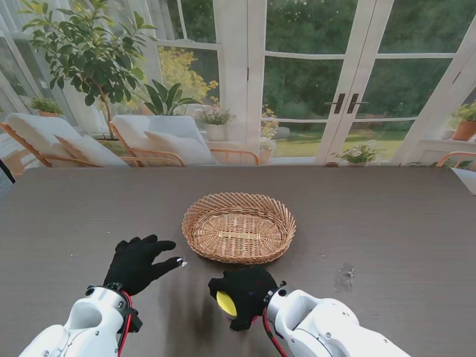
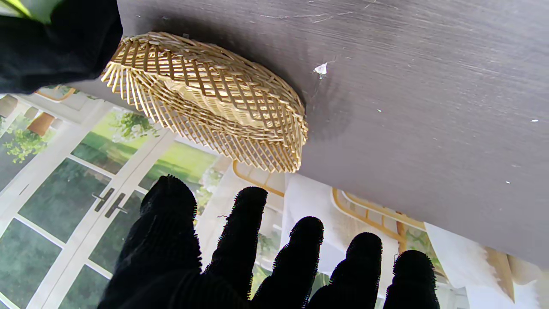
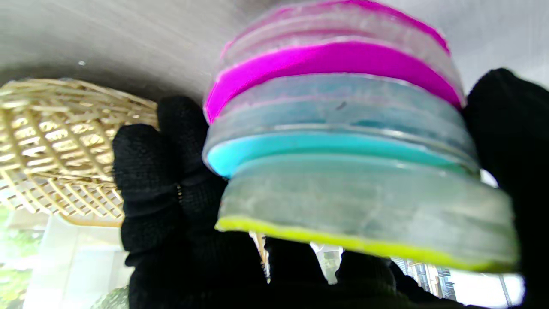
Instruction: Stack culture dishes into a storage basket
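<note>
My right hand is shut on a stack of three culture dishes, with magenta, cyan and yellow layers. In the stand view the yellow dish and a bit of the magenta one peek out between the black fingers; the hand sits just nearer to me than the oval wicker basket. The right wrist view shows the fingers wrapped around the stack and the basket beyond it. My left hand is open, fingers spread, left of the basket and holding nothing. The basket looks empty inside.
The dark wooden table extends around the basket. A small clear smudge or scrap lies on the table to the right of my right hand. Glass doors, chairs and plants lie beyond the far edge.
</note>
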